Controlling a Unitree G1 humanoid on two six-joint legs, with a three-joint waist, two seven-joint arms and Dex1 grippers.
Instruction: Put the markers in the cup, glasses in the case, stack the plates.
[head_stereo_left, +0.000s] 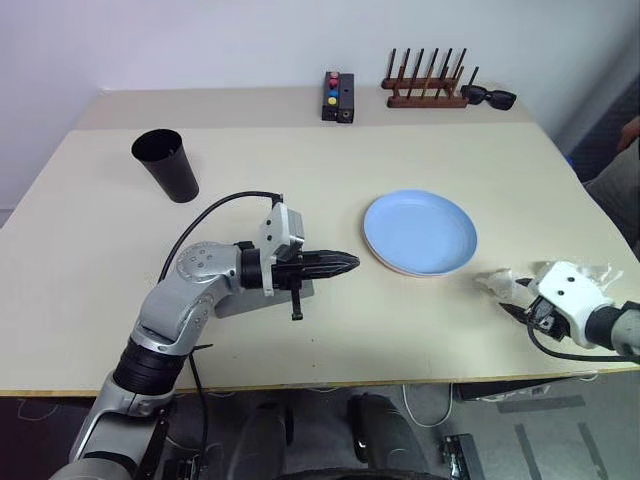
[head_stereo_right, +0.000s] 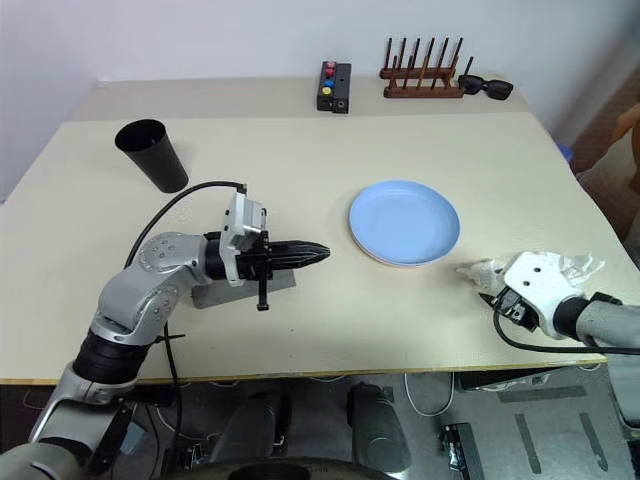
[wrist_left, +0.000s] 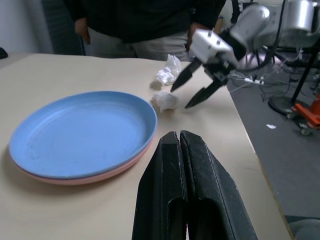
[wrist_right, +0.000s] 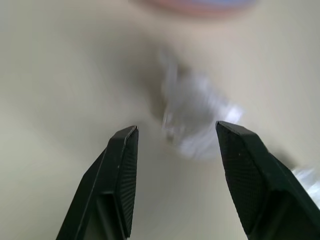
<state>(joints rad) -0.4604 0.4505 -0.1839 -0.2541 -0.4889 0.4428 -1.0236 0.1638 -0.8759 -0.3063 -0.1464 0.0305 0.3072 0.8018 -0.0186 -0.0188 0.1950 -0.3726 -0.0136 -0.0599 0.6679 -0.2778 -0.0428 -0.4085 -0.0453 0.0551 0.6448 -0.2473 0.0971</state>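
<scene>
The left end effector (head_stereo_left: 345, 264) hangs level over the beige table (head_stereo_left: 300, 160), its two black fingers pressed tight together with nothing between them, pointing toward the plates. Under that arm sits the grey rectangular hard-shell case (head_stereo_right: 282, 282), partly hidden, and a thin dark piece (head_stereo_left: 298, 303) hangs by the fingers; what it is cannot be told.

The round light blue plastic plate (head_stereo_left: 420, 231) lies right on top of the pale pink plate (wrist_left: 100, 176), whose rim peeks out along the near edge, so the pair is stacked near the table's middle. The tall matte black tapered cup (head_stereo_left: 166, 165) stands upright, well apart at the table's far left.

Over at the right edge, the right end effector (wrist_left: 196, 91) has its fingers spread apart, empty, poised just beside crumpled white wrappers (wrist_left: 165, 101) on the table.

At the far edge stand a small black box with coloured buttons (head_stereo_left: 337, 97), a wooden rack of dark pegs (head_stereo_left: 425, 84) and black sunglasses (head_stereo_left: 489, 96) just beside it. A person in dark clothing (wrist_left: 145, 22) stands beyond the table.
</scene>
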